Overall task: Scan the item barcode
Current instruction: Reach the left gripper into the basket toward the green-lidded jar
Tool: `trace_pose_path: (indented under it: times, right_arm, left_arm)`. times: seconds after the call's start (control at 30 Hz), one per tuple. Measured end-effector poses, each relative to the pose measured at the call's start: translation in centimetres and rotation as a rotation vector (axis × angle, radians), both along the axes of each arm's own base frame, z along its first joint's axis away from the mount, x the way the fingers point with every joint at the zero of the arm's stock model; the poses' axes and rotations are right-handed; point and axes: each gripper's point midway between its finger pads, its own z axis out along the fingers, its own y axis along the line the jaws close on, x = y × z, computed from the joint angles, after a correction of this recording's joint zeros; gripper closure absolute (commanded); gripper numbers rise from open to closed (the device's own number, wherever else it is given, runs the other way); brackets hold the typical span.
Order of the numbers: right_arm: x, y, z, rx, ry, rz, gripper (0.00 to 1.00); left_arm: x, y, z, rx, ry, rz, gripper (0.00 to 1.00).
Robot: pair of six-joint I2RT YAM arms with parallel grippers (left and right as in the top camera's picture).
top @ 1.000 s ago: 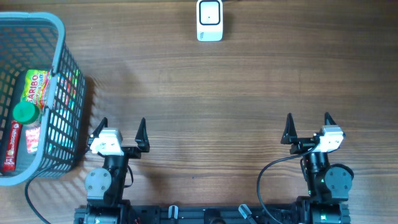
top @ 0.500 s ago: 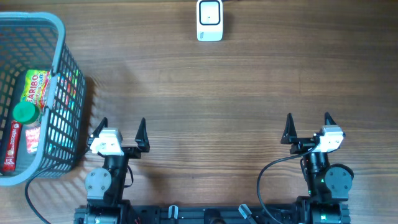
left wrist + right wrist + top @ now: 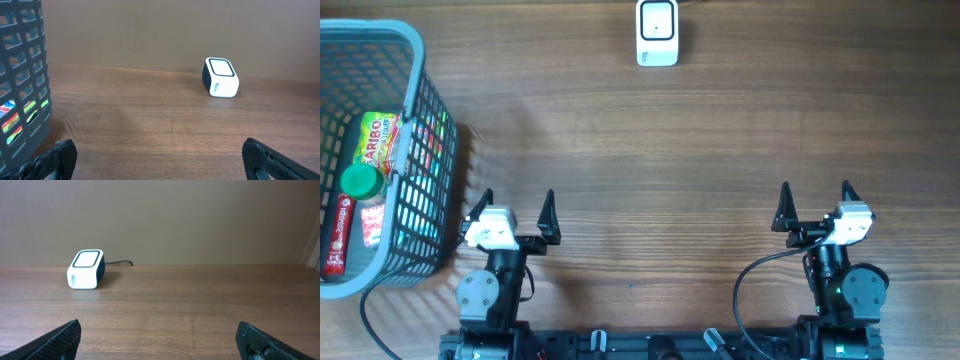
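Note:
A white barcode scanner with a dark window stands at the table's far edge, also visible in the left wrist view and the right wrist view. The items lie in a grey mesh basket at the far left: a colourful Haribo bag, a green-capped bottle and a red tube. My left gripper rests open at the near edge, just right of the basket. My right gripper stands open near the front right. Nothing lies between either pair of fingers.
The basket wall fills the left side of the left wrist view. A black cable runs from the scanner's back. Bare wooden tabletop spreads between the grippers and the scanner.

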Motion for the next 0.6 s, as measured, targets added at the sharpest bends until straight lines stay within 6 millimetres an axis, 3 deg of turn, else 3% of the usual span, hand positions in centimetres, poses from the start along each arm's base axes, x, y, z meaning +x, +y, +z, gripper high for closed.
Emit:
trace_pose_path:
  times: [0.17, 0.33, 0.47, 0.6]
  right_arm:
    - [0.0, 0.0, 0.0, 0.000, 0.000, 0.000, 0.00]
    - [0.0, 0.0, 0.0, 0.000, 0.000, 0.000, 0.00]
    - [0.0, 0.0, 0.0, 0.000, 0.000, 0.000, 0.00]
    - [0.0, 0.0, 0.0, 0.000, 0.000, 0.000, 0.00]
  left_arm:
    - [-0.1, -1.1, 0.1, -0.005, -0.004, -0.065, 0.00]
    - [-1.1, -4.2, 1.0, -0.017, 0.010, -0.249, 0.00]
    - [-1.9, -5.4, 4.4, -0.023, 0.055, -0.324, 0.00]
    - [-0.9, -5.3, 9.1, -0.032, 0.200, -0.315, 0.00]
